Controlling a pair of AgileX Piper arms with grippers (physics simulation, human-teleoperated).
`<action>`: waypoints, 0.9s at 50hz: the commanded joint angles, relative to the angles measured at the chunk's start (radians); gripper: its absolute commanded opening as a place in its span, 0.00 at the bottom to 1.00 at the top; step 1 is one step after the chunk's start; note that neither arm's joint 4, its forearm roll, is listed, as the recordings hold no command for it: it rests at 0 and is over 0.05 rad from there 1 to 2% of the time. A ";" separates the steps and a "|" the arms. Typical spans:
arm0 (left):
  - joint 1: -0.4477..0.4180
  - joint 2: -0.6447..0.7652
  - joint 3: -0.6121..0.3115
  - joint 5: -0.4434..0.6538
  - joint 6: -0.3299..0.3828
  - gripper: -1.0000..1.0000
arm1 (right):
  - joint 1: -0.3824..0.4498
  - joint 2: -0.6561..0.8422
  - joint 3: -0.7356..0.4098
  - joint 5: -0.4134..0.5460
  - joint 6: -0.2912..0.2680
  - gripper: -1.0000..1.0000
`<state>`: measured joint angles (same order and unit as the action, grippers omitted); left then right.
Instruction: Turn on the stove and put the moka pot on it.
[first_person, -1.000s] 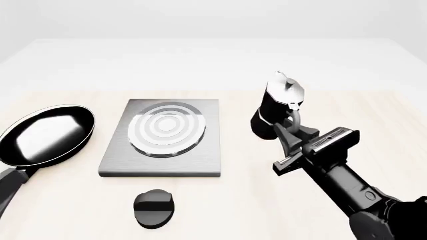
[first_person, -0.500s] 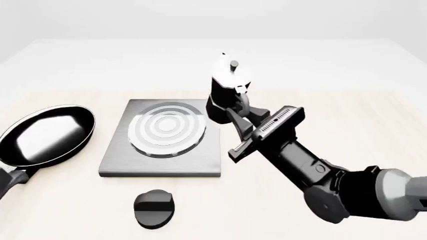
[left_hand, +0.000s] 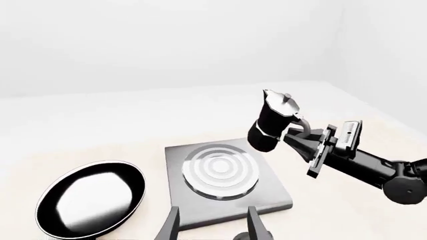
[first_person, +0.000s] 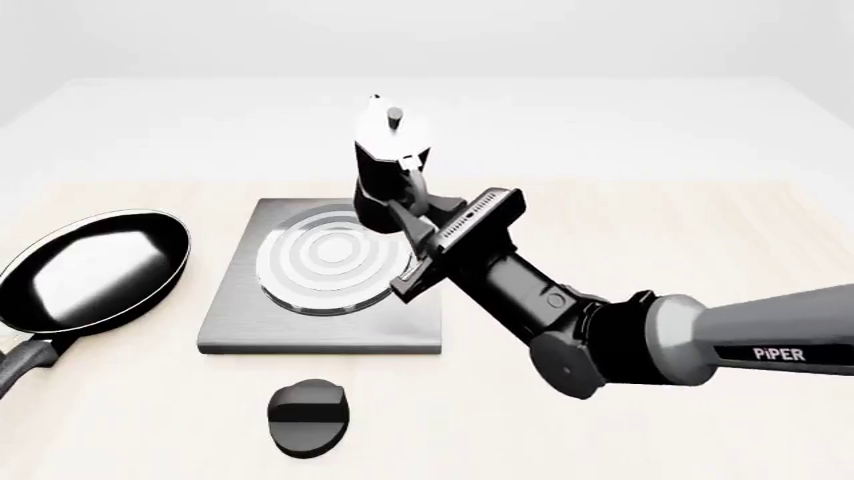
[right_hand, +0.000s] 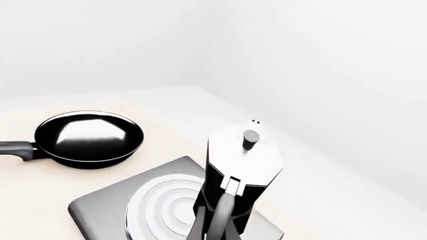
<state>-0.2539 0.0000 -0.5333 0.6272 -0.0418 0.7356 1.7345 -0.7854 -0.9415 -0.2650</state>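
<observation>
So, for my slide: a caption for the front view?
Right gripper carries the moka pot above the stove.

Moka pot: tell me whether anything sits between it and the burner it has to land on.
Nothing visible does. The moka pot, held by its handle in the right gripper, hangs over the stove's far right part. The burner rings are bare; the frying pan and knob lie off the slab.

A simulated kitchen mock-up: a pale wooden worktop (first_person: 747, 240) against blank white walls carries a stove (first_person: 320, 320) slab, with a black frying pan (first_person: 94, 268) beside it and a moka pot (first_person: 388, 170) above it.
</observation>
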 joint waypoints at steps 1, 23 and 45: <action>0.011 0.000 0.002 0.007 0.002 1.00 | 0.018 0.091 -0.102 0.017 0.014 0.00; 0.042 0.000 0.049 -0.005 -0.020 1.00 | 0.021 0.254 -0.273 0.069 -0.005 0.00; 0.048 0.000 0.073 -0.010 -0.021 1.00 | 0.007 0.350 -0.348 0.076 0.027 0.00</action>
<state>-0.2089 0.0000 -0.4713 0.6193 -0.0608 0.7472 2.0548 -1.0998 -0.8581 -0.2552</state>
